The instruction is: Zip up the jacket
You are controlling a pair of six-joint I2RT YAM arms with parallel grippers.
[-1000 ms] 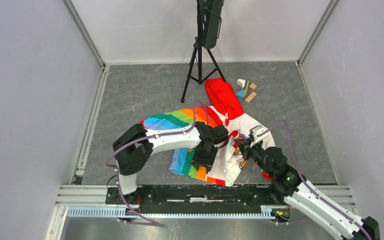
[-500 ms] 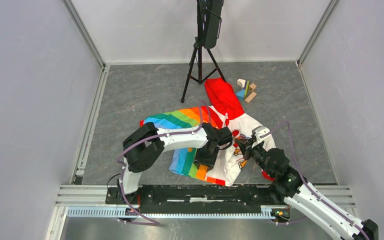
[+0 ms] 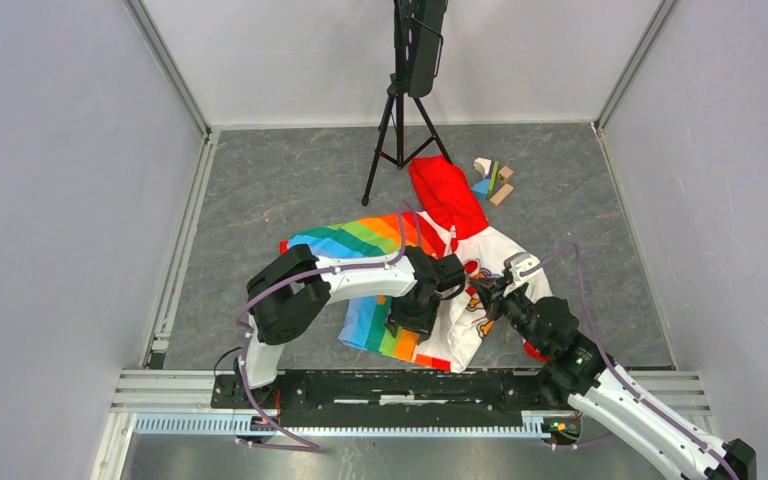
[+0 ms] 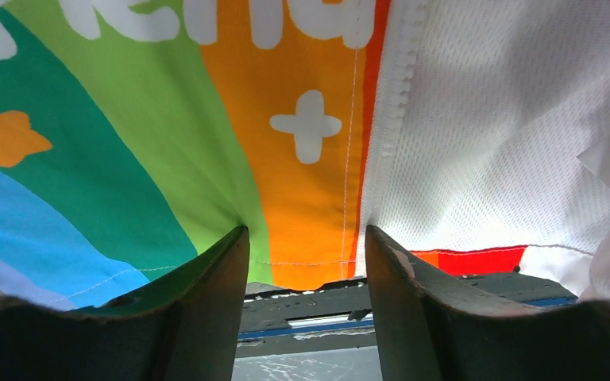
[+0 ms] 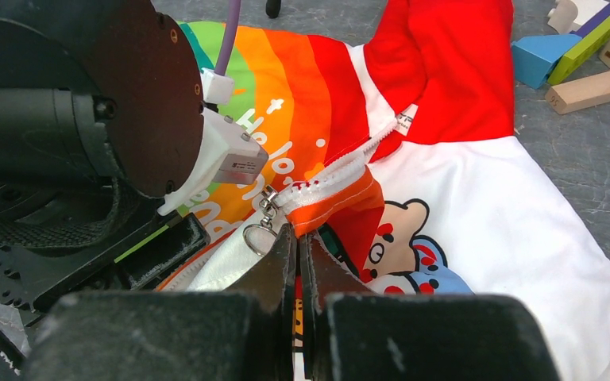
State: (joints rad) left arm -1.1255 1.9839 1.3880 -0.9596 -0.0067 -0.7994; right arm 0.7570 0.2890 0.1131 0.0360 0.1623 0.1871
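Nearest the arms, the left claw (image 4: 306, 232) sits at the bottom hem (image 4: 310, 270) of the jacket (image 3: 495, 255); its fingers are spread apart, one on the rainbow side, one by the white mesh lining, with the zipper (image 4: 397, 87) teeth running up just beside that one; can't tell if it's pinning the cloth or just resting there.

A bit further out, the right claw (image 5: 296, 234) is clenched on a fold of the front edge right under the slider; the pull ring (image 5: 256, 236) dangles just left of its tips, not in them as far as I can see.

So I'd say the zip isn't started yet; above the slider the teeth look open all the way up to the red hood (image 3: 445, 190). Next move probably means joining the two zipper ends at the hem before dragging the slider toward the hood; a regrip onto the ring might help.

The jacket lies spread mid-tabletop (image 3: 290, 180), hood pointing away; beyond it are some blocks (image 3: 495, 182) and a tripod (image 3: 397, 130).
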